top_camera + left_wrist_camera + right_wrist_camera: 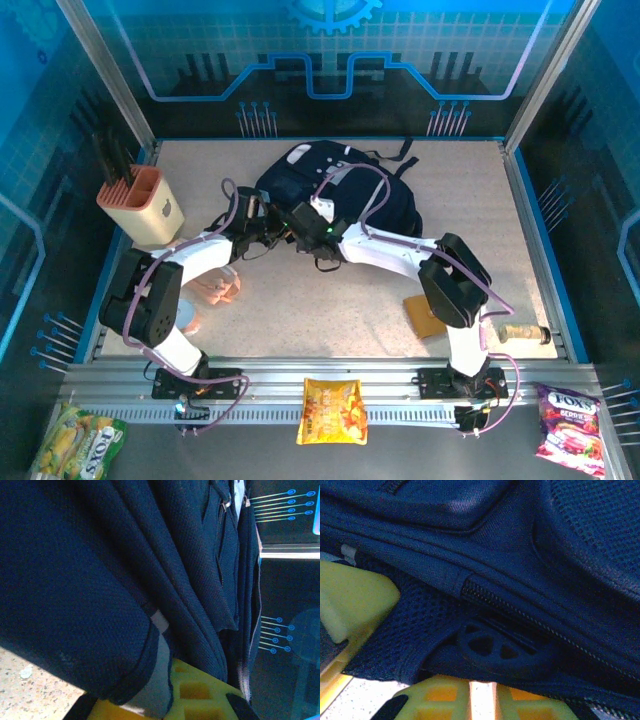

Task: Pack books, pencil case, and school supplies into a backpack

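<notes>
Both my claws sit at the near-left edge of the backpack, which lies flat on the table, centre and towards the far side. My left gripper is clamped tight on a fold of the navy fabric. From its wrist, that fold, with its grey patch, drapes straight over my yellow fingers. I judge the pinch is there to lift one lip of the bag, so the mouth gapes and something can go in.

My right gripper is just beside it on the same edge. From its wrist, both yellow fingers lie near, side by side, with mesh fabric, the zip teeth and a dark looped zip pull beyond them. I cannot tell whether those jaws have bitten or merely stand around the cloth. The placement suggests it is after the pull or the opposite lip.

The count:
- One backpack.
- Two claws on it.
- One looped zip pull in my sight.
- One tan square piece of the supplies, near right by my right arm and well apart from the bag.
- One peach holder with black tools, far left.
- Three snack bags along the near edge, none of them my concern: a yellow snack bag in the middle, a pink snack bag at the right and a green snack bag at the left.
</notes>
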Robot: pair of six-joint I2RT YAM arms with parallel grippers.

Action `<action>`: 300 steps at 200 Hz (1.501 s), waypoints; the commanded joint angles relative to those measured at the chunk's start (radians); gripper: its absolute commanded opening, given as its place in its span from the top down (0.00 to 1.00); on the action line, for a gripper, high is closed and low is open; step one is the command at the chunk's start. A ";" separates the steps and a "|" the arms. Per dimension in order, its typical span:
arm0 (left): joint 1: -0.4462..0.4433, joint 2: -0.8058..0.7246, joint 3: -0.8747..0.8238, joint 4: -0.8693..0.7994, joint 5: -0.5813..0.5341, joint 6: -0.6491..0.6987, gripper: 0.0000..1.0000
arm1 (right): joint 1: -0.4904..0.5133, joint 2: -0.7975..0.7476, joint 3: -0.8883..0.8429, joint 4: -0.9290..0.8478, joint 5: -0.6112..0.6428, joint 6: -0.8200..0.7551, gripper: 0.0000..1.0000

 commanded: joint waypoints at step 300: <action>0.057 0.034 0.047 -0.060 0.008 0.068 1.00 | -0.066 -0.372 -0.523 -0.044 0.225 -0.060 0.94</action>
